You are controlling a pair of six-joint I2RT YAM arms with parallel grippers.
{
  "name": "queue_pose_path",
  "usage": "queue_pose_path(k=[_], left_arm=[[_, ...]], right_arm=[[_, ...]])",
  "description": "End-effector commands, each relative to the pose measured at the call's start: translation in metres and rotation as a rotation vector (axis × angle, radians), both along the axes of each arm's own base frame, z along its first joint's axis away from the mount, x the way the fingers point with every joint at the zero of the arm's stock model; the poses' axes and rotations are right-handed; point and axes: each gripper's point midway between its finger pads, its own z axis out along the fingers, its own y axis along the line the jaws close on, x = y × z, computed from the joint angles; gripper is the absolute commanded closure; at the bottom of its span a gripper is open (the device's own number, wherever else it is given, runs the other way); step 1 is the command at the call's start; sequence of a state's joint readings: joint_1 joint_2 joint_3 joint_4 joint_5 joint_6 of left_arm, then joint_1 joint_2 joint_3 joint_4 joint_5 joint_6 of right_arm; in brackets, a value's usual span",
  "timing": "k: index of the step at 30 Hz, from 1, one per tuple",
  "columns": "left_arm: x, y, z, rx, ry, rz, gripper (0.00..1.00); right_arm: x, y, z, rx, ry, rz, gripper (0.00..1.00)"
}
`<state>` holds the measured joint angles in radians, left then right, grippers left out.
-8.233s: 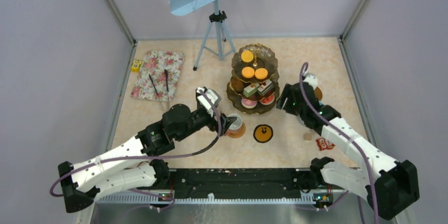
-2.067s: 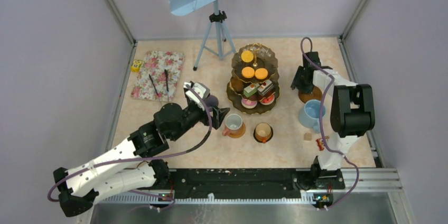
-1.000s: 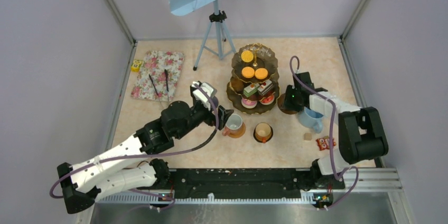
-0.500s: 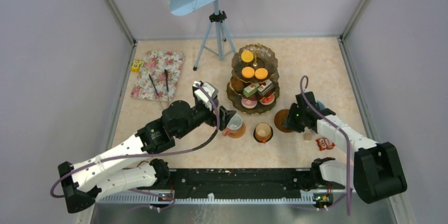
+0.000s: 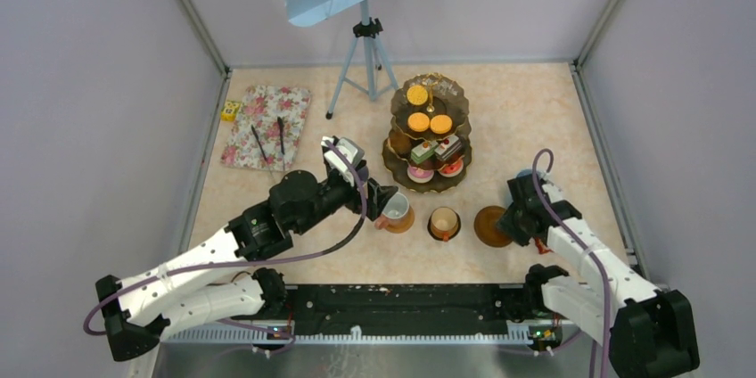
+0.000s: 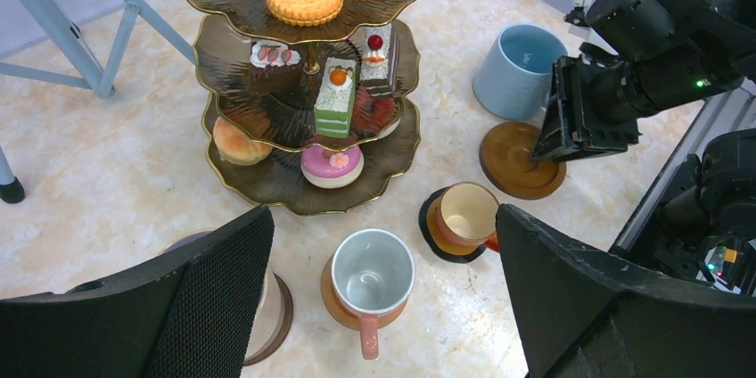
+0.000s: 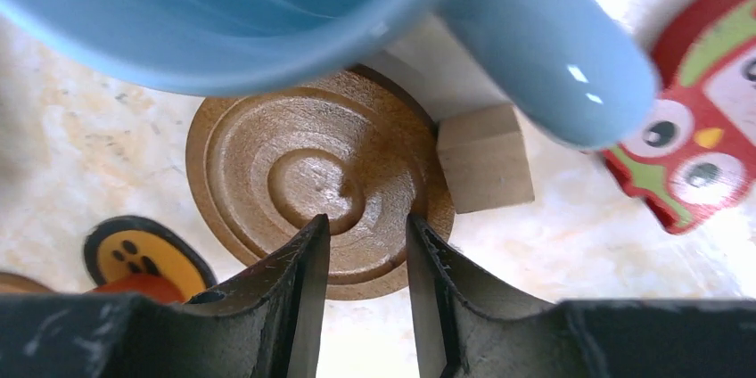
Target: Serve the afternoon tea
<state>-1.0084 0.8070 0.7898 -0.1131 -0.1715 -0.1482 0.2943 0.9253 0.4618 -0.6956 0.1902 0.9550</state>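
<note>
Right gripper (image 7: 367, 222), fingers nearly together over the brown coaster (image 7: 321, 186) (can't tell if it's pinching), just pulled it from beside the stand (image 6: 272, 184) into the front row by the small orange mug (image 6: 468, 213). Blue mug (image 6: 521, 70) likely goes on next, but a wooden block (image 7: 486, 160) crowds the rim. Left gripper (image 6: 382, 217) hangs wide open above the white mug (image 6: 370, 271).

Black tongs (image 5: 281, 135) on a floral mat (image 5: 285, 102), blue-topped tripod (image 5: 364, 57), wooden cube (image 7: 484, 157) beside red owl piece (image 7: 704, 160)
</note>
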Motion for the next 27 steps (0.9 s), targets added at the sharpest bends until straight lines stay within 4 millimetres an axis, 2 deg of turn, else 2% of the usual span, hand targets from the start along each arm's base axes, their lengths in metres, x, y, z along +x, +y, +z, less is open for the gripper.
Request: queue_pose_path(k=[1,3,6,9,10,12,14,17,20,24,27], left_arm=[[-0.001,-0.001,0.025,-0.072,-0.031,-0.005,0.01],[-0.001,-0.001,0.025,-0.074,-0.034,-0.007,0.01],[0.000,-0.003,0.024,-0.069,-0.035,-0.010,0.01],[0.001,-0.005,0.023,-0.065,-0.036,-0.013,0.01],[0.001,-0.005,0.023,-0.064,-0.038,-0.014,0.01],[0.001,-0.006,0.023,-0.064,-0.043,-0.018,0.01],[0.001,-0.007,0.024,-0.061,-0.048,-0.021,0.01],[0.001,-0.006,0.023,-0.048,-0.057,-0.022,0.01],[0.002,0.001,0.024,-0.039,-0.065,-0.001,0.01],[0.002,0.010,0.025,-0.036,-0.077,0.024,0.01],[0.003,0.014,0.024,-0.030,-0.081,0.037,0.01]], right_arm=[[-0.020,-0.016,-0.001,-0.061,0.056,-0.068,0.63],[-0.008,-0.006,0.013,-0.025,0.005,-0.002,0.62],[0.018,0.014,0.051,0.034,-0.150,0.140,0.61],[0.043,0.022,0.103,0.021,-0.337,0.273,0.47],[0.052,0.021,0.123,-0.011,-0.393,0.302,0.45],[0.065,0.010,0.147,-0.107,-0.430,0.317,0.41],[0.079,-0.005,0.160,-0.224,-0.422,0.324,0.38],[0.094,-0.026,0.163,-0.383,-0.348,0.318,0.35],[0.107,-0.035,0.152,-0.443,-0.273,0.340,0.33],[0.115,-0.042,0.123,-0.377,-0.171,0.344,0.36],[0.117,-0.038,0.100,-0.304,-0.116,0.371,0.43]])
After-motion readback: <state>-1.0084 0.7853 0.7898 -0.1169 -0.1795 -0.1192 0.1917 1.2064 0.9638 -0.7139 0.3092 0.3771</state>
